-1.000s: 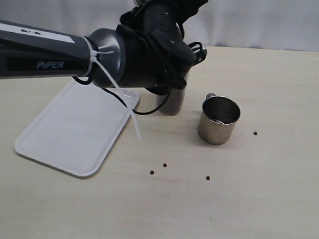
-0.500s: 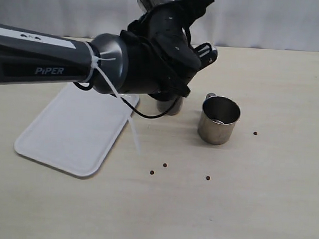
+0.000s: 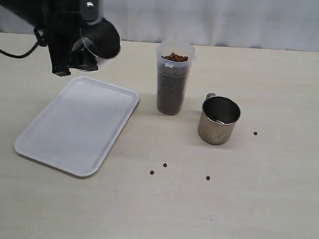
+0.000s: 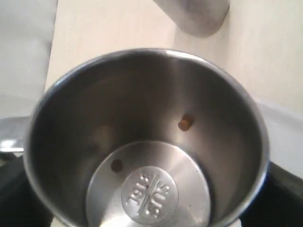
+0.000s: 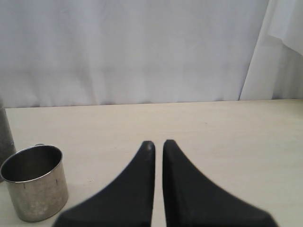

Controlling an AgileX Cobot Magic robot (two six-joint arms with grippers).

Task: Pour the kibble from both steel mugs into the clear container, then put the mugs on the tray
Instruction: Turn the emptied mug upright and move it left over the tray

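Steel fills your left hand [image 3: 84, 55]: it grips one mug [image 3: 102, 40], tipped and held in the air by the far corner of the white tray [image 3: 74, 126]. Inside that mug, two pellets [image 4: 185, 123] cling to the wall and base. Your right hand [image 5: 158, 146] is closed and empty. The other mug [image 3: 218, 121] stands upright on the tabletop [image 3: 261, 208], just beside the clear container [image 3: 173, 93], which holds kibble [image 3: 174, 57] nearly to its rim. Four loose pellets [image 3: 165, 165] lie scattered on the tabletop.
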